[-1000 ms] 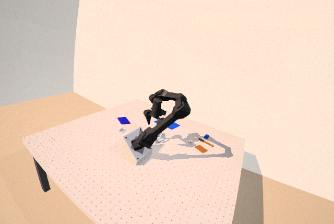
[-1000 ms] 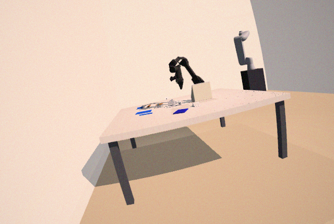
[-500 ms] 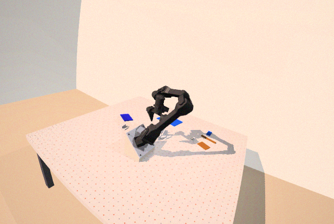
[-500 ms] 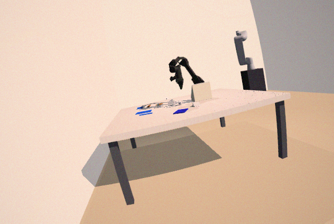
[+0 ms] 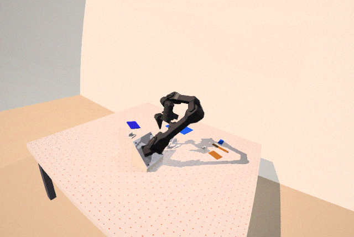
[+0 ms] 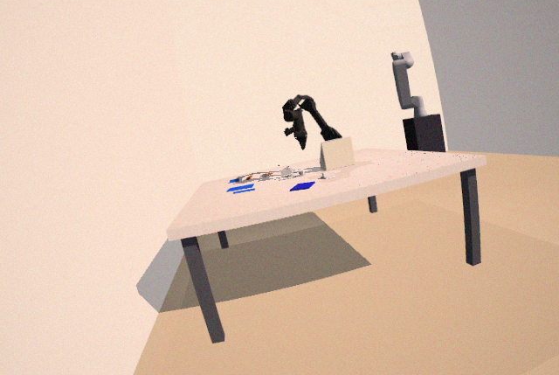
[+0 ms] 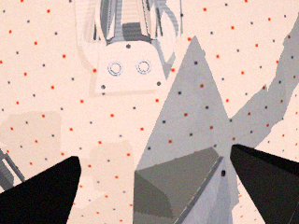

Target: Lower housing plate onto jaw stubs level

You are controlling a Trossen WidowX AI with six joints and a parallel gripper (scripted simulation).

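Observation:
A pale plate (image 7: 128, 80) with two round ringed pin spots and small dark dots lies on the table at the top of the wrist view. Pale and grey ribbed jaw parts (image 7: 107, 21) run from it past the top edge, which cuts them off. The assembly is small and pale in the exterior view (image 6: 286, 171). I cannot tell the housing plate from the plate beneath, nor whether it sits level and closed. My gripper (image 7: 157, 159) (image 6: 302, 148) is open and empty, raised above the table and off to the base side of the plate; no part is between its fingers.
My arm's mounting block (image 5: 154, 162) (image 6: 339, 154) stands near, at the bottom of the wrist view. A dark blue patch (image 5: 133, 125) (image 6: 302, 186), brighter blue patch (image 5: 186, 130), orange patch (image 5: 215, 154), orange bar (image 5: 223, 148), blue block (image 5: 220, 141) and small pale part (image 5: 131, 135) lie around.

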